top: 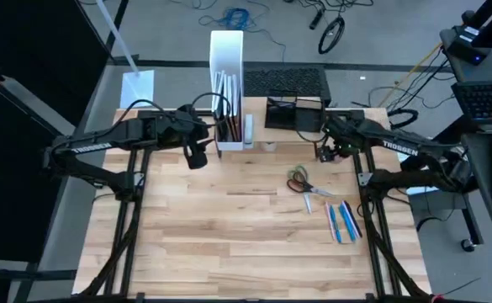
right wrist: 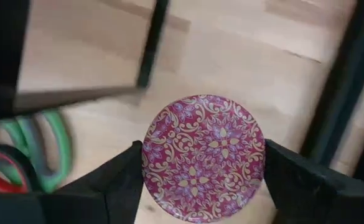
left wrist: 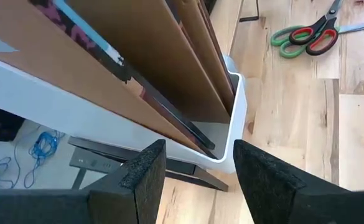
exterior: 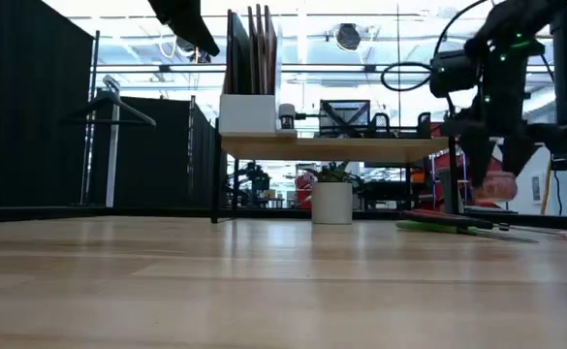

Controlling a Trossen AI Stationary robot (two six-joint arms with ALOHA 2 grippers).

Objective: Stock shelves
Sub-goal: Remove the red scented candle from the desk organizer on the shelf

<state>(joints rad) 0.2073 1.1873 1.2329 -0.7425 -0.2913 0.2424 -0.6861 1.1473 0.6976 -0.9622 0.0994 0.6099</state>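
1. The shelves (exterior: pixel 333 146), a low riser with a light-wood top on thin black legs, stand at the far side of the tabletop (top: pixel 229 227), near the middle of its width.
2. On the riser's left end stands a tall white file box (top: pixel 226 50) holding brown boards (left wrist: pixel 169 56); a small black organizer tray (top: pixel 293 112) sits on its right part.
3. The right gripper (right wrist: pixel 201 162) hangs above the tabletop just in front of the riser's right end, its fingers closed on the edges of a round tin with its top patterned in red and purple.
4. The left gripper (left wrist: pixel 197 171) is raised beside the near end of the file box, fingers spread apart and holding nothing.
5. Scissors (top: pixel 300 180) with green and red handles lie on the tabletop near the right gripper, with a cluster of pens (top: pixel 341 220) nearer the front edge on the right.
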